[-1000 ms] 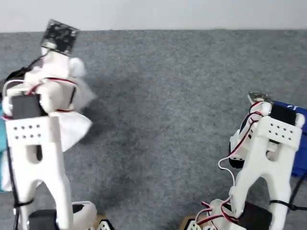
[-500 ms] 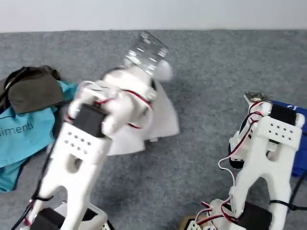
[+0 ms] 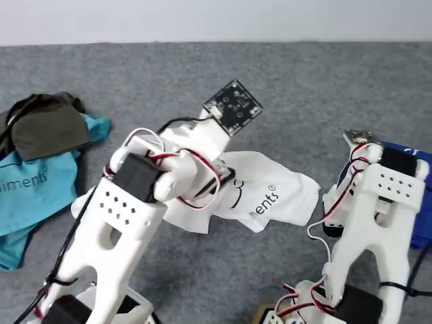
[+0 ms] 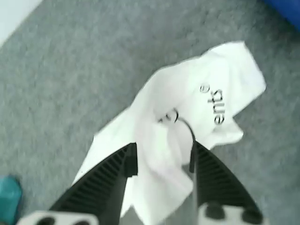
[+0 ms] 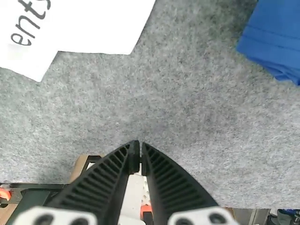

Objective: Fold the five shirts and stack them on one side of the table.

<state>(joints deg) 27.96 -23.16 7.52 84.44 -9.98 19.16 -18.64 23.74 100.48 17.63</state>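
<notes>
Four limp shirts: white shirt [image 3: 277, 196] on table below part-open left claw [image 4: 163, 157]; teal shirt [image 3: 34, 185], dark shirt [image 3: 47, 128], blue shirt [image 5: 276, 37] apart; right claw [image 5: 139, 150] closed.

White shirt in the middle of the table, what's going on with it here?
The left gripper is part open above the crumpled white printed shirt near the middle of the grey felt table; the shirt is not folded. The right gripper is shut on nothing, above bare felt beside a blue shirt on the table's right side. A teal shirt and a dark brown shirt lie heaped at the left edge.
</notes>
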